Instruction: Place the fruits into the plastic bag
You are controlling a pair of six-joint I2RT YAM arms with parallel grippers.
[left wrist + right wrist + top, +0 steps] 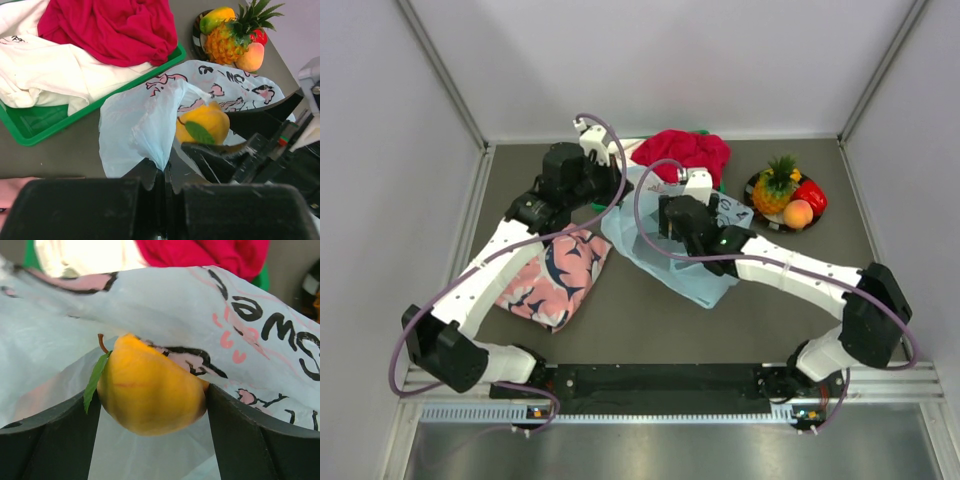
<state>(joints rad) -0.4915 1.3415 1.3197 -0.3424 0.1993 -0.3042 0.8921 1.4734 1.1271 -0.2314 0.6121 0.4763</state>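
Note:
The light-blue plastic bag (672, 268) lies mid-table, printed side up. My left gripper (165, 172) is shut on a pinched fold of the bag (135, 125), lifting its edge. My right gripper (152, 410) is shut on a yellow-orange fruit (150, 385) with a green leaf, held at the bag's mouth, partly under the printed film (165, 300). From the left wrist view that fruit (207, 122) sits just inside the opening. On a dark plate (760, 218) at the back right lie a pineapple (775, 190), a peach (798, 213), a red fruit (812, 193) and a green-orange mango (215, 17).
A green tray (30, 130) with red cloth (682, 150) and white clothes stands behind the bag. A pink cloth with navy print (555, 275) lies left of the bag, under the left arm. Grey walls enclose the table on three sides.

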